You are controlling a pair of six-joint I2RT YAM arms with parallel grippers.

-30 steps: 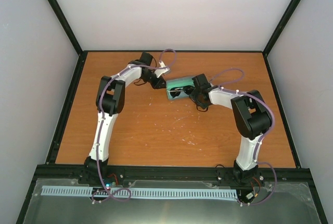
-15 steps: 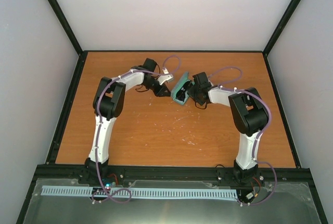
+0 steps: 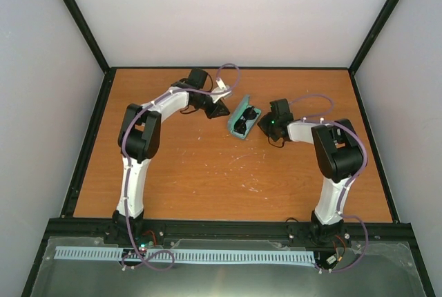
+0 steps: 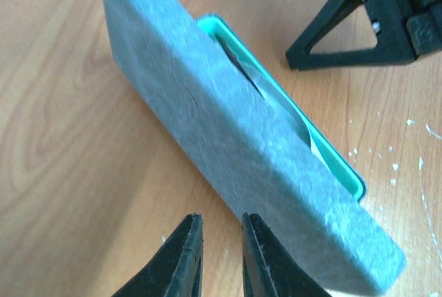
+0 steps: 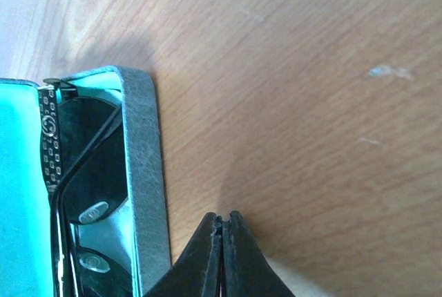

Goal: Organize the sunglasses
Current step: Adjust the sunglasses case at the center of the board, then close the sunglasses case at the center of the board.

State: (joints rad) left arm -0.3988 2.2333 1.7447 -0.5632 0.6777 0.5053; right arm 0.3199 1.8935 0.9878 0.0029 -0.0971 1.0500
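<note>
The grey-blue case (image 3: 244, 119) lies open with its green lining up, at the back middle of the table. The black sunglasses (image 3: 242, 124) lie inside it. The right wrist view shows their dark lenses (image 5: 90, 166) behind the case wall (image 5: 141, 173). My left gripper (image 3: 223, 111) is just left of the case, jaws slightly apart and empty. In the left wrist view its tips (image 4: 221, 222) are at the outside of the case lid (image 4: 228, 145). My right gripper (image 3: 265, 126) is shut and empty, just right of the case (image 5: 222, 217).
The orange wooden table (image 3: 207, 173) has black rails along its edges and white walls around it. A finger of the right gripper (image 4: 359, 34) shows beyond the case in the left wrist view. White scuff marks dot the table's middle.
The case, as half a second ago, lies open and turned diagonally. Both grippers have drawn back from it, left upward and right to the right.
</note>
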